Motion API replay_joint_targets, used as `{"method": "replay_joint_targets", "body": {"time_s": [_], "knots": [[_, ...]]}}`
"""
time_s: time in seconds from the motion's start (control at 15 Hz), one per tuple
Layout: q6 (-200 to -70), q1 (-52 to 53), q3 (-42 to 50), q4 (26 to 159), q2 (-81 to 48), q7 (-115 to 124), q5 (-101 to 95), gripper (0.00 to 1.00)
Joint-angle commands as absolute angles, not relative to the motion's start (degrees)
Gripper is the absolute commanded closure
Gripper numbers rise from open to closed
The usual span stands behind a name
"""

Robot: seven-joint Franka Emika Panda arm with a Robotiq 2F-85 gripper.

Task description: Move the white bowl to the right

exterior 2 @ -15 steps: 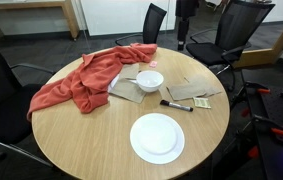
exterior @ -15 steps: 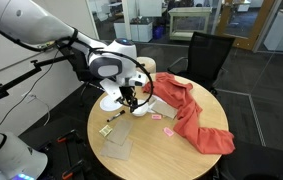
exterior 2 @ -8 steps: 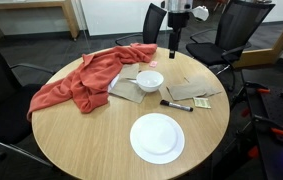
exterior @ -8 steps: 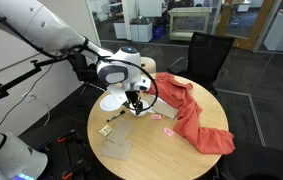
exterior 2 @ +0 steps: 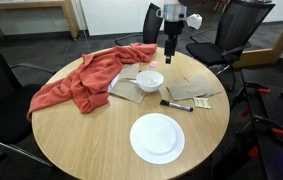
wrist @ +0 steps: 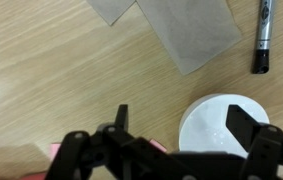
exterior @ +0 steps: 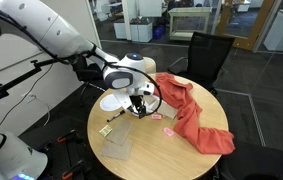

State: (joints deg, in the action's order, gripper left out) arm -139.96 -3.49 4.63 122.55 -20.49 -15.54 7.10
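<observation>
The white bowl [exterior 2: 149, 80] is small and round with raised sides. It stands near the middle of the round wooden table [exterior 2: 91, 135], beside the red cloth [exterior 2: 81, 80]. In the wrist view the bowl [wrist: 216, 128] lies low and to the right, partly under one finger. My gripper [exterior 2: 170, 58] is open and empty. It hangs above the table just behind the bowl and does not touch it. In the wrist view the gripper [wrist: 181, 120] has its fingers spread wide. In an exterior view the gripper [exterior: 134, 103] hides most of the bowl.
A wider flat white plate [exterior 2: 157, 137] lies at the table's near side. A black marker [exterior 2: 176, 104] and brown napkins [exterior 2: 191, 90] lie beside the bowl. The red cloth covers one side of the table. Black office chairs [exterior 2: 236, 30] stand around it.
The arm has come down from the far edge toward the bowl, with the gripper lower and closer to it. The bowl, the plate and the cloth have not moved.
</observation>
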Motion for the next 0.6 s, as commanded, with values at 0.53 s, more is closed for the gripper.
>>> {"method": "replay_joint_targets", "body": {"time_s": [0.53], "knots": [[-143.9,-5.9,0.9,115.7,-28.3,-13.6,7.7,0.00]]}}
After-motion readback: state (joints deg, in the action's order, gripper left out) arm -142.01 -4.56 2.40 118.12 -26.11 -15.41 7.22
